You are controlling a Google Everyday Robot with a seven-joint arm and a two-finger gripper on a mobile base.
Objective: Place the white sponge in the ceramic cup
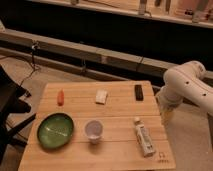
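Camera view. We see the white arm enter from the right and bend downward from a rounded elbow. Its lower end carries the gripper, which hangs just off the right edge of the wooden table, about midway along that edge. We cannot tell how far the claw is open. It is well apart from every object on the table.

Two containers stand toward the near edge. The ceramic cup is upright near the middle of that edge, and we see its pale inner surface and outer wall. The green bowl sits by the near left corner, just beside the cup and apart from it, showing a glossy green interior.

The white sponge lies flat near the middle of the far edge, straight beyond the cup and well apart from it.

A small orange object lies toward the far left corner, and a small black object lies toward the far right corner, between the sponge and that corner. A white tube with a printed label lies toward the near right corner, between the cup and the right edge. A dark chair stands off the left edge.
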